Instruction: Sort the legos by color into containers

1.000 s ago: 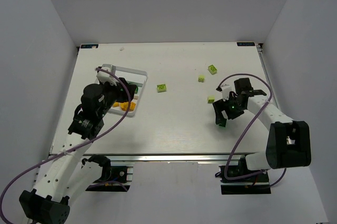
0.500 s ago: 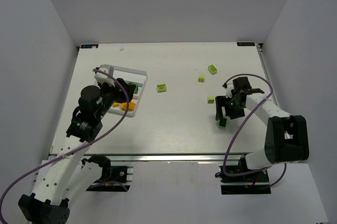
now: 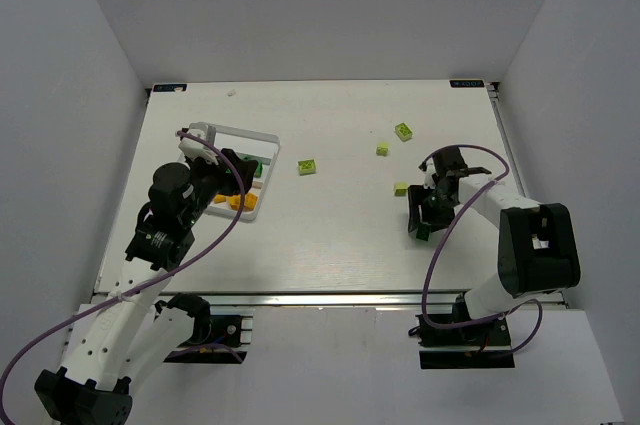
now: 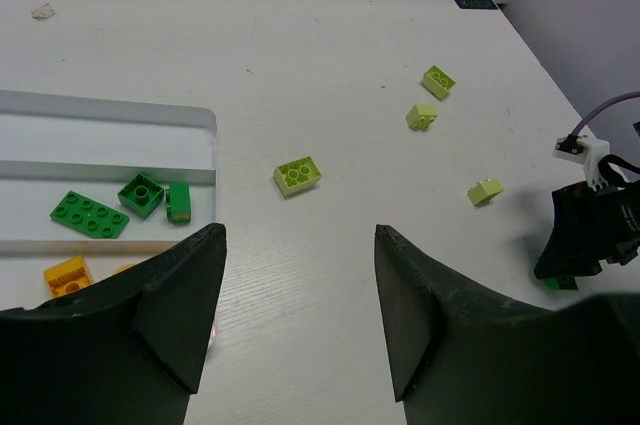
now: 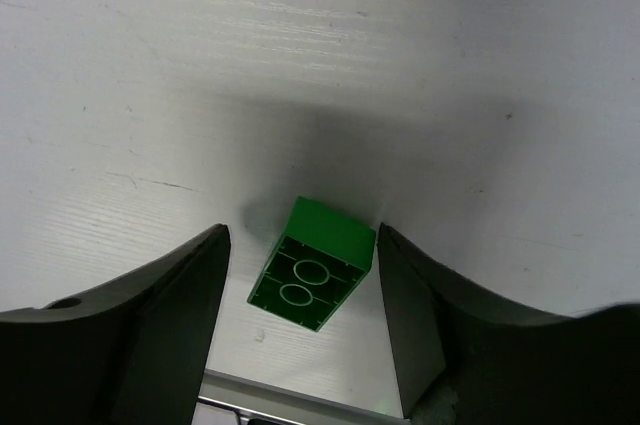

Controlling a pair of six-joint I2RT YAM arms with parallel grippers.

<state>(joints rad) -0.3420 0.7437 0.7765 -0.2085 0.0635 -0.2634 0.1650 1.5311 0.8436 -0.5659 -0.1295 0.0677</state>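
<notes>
Left arm: raised and bent, wrist over the left side of the tray point(image 3: 246, 133), left gripper point(image 4: 300, 245) spread wide with nothing between its fingers. Against the frame one second ago, this arm has drawn back slightly toward the left. The overhead view hides much of the tray's contents behind the arm. The left wrist view shows three dark green bricks point(image 4: 141, 193) together in one compartment and orange-yellow bricks point(image 4: 67, 273) in the compartment nearer the arm. Four pale lime bricks point(image 3: 308, 167) lie loose on the table point(image 3: 330, 235), one just right of the tray and three well over toward the right. Their positions are unchanged. Right arm: folded low, wrist pitched down, right gripper point(image 3: 422, 217) down close over the table at right centre. Since the earlier frame its wrist has shifted left and the upper links have turned inward. The dark green brick point(image 3: 423, 233) beneath it has not moved. The overhead view cannot show the fingers' spacing. The right wrist view shows the jaws parted, the brick lying between them with a clear gap at the left finger point(image 5: 190, 285) and close against the right one, not clamped.
</notes>
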